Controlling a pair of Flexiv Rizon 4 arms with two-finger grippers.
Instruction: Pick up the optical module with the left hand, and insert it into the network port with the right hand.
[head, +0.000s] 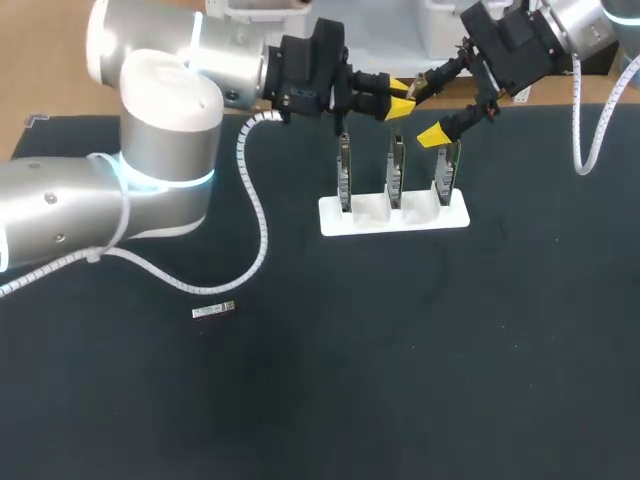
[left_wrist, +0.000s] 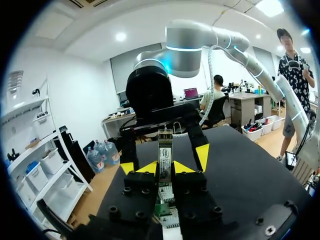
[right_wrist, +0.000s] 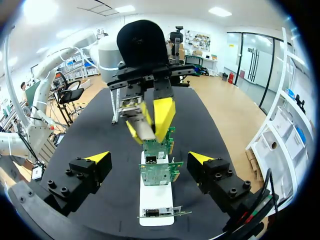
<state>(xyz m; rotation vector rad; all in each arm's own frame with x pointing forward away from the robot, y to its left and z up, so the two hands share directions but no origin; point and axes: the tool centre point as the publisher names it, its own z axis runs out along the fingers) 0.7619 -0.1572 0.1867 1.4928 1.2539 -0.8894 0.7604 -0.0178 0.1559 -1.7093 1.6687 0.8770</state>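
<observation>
- Left end effector (left_wrist: 162, 167) clenched on an optical module (left_wrist: 165, 155), just above the white rack (head: 335, 215).
- Right end effector (right_wrist: 149, 157) released, fingers spread, above the rack.
- Rack holds three upright network cards (head: 397, 165).
- Second optical module (head: 213, 311) lies on the table (head: 420, 380), well apart from the rack.

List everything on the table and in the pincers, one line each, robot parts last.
table: one, black, under everything.
holder: one, white, on the table's far middle.
circuit boards: three, green, upright in a row in the holder.
loose optical module: one, silver, flat on the table, nearer than the holder and to its left.
held optical module: one, silver, between the left pincer's fingers.
left pincer: one, black with yellow tips, over the boards, shut on the held module.
right pincer: one, black with yellow tips, open, facing the left pincer.
</observation>
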